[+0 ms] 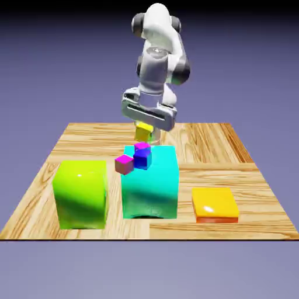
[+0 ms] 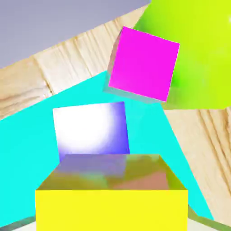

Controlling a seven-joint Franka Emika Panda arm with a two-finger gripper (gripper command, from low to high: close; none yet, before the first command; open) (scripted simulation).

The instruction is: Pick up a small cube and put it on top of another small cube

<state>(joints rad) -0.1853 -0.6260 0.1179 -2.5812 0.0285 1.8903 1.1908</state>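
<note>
My gripper [image 1: 145,133] hangs over the far edge of a big cyan block [image 1: 150,187] and is shut on a small yellow cube [image 1: 142,129]. In the hand view that yellow cube [image 2: 111,210] fills the bottom and hides both fingertips. Just beyond it a small blue cube [image 2: 92,131] rests on the cyan block's top [image 2: 27,149]; the exterior view shows this blue cube [image 1: 143,159] near the block's left side. A small magenta cube [image 1: 124,164] sits tilted at the cyan block's left edge. I cannot tell whether the magenta cube [image 2: 143,63] rests on the block.
A large lime-green block [image 1: 80,193] stands left of the cyan block in the exterior view and shows at the hand view's upper right [image 2: 198,40]. A flat orange-yellow slab [image 1: 215,204] lies to the right. All stand on a wooden table [image 1: 222,146].
</note>
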